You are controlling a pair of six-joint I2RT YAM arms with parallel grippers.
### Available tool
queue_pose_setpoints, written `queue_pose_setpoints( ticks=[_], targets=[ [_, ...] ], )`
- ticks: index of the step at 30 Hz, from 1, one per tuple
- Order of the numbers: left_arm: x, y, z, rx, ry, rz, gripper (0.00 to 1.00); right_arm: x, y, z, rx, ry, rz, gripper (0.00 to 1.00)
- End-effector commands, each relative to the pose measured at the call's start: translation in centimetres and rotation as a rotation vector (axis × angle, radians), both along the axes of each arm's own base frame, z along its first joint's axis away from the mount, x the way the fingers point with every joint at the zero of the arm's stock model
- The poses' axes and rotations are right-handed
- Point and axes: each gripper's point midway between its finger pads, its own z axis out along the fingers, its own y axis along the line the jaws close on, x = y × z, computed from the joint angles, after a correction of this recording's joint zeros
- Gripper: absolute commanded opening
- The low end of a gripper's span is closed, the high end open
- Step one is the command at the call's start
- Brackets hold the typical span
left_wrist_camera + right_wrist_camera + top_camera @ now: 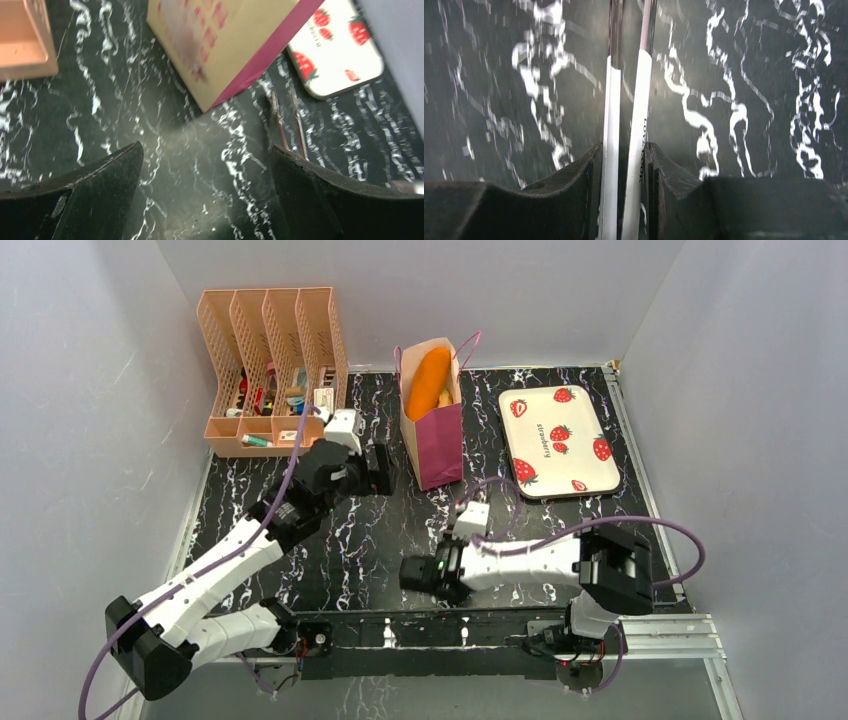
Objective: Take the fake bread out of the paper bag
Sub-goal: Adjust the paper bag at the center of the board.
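Top external view: paper bag (438,440) stands upright at the far middle of the table (350,540), mouth open. It is a tall, flat-sided box shape in stiff matte paper, tan on one side and maroon on the next, with thin pink string handles (470,340) looping off the rim. Bread (430,380) sits inside on end, a smooth, rounded orange-gold loaf with its top half showing above the rim; a paler piece is tucked beside it, too small to make out. Left wrist view shows a tan bag face with blurred pink print and a maroon side panel meeting at a crisp folded corner. Tabletop is glossy black with white marble veining. Near the bag's right side lies a tray (585,415), a flat cream rectangle with rounded corners and a red strawberry print. To the bag's left, apart from it, a peach plastic file rack (270,330) with slatted dividers has small mixed items in its slots. Left gripper (205,152) is near the bag, not touching it, jaws spread wide and holding nothing. Right gripper (624,146) is low over the near table, fingers nipped against a pair of thin sticks (642,100), white near the fingers and dark farther out.
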Motion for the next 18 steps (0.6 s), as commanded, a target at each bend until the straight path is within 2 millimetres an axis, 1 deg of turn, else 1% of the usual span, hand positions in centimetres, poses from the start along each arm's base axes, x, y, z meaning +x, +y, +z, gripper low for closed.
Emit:
queue_pose_setpoints(
  ticks=[1, 3, 6, 10, 14, 18],
  targets=[
    [-1.3, 1.9, 0.1, -0.018, -0.001, 0.088, 0.98, -5.3, 0.5, 0.1, -0.006, 0.039, 0.055, 0.0],
    [-1.6, 2.5, 0.3, -0.009, -0.004, 0.109, 0.98, -7.5, 1.9, -0.3, 0.003, 0.094, 0.153, 0.0],
    [-2.0, 3.7, 1.0, -0.01, -0.022, 0.16, 0.98, -10.4, 4.6, -0.4, 0.011, 0.175, 0.35, 0.0],
    [-2.5, 5.8, 1.8, -0.031, -0.052, 0.253, 0.98, -12.7, 8.3, 0.4, 0.041, 0.225, 0.573, 0.0],
    [-3.0, 7.6, 1.1, -0.028, -0.047, 0.327, 0.98, -13.2, 11.5, 1.1, 0.062, 0.208, 0.723, 0.0],
    [-3.3, 9.0, 0.1, -0.021, -0.035, 0.394, 0.98, -12.8, 14.6, 1.3, 0.058, 0.157, 0.822, 0.0]
  ],
)
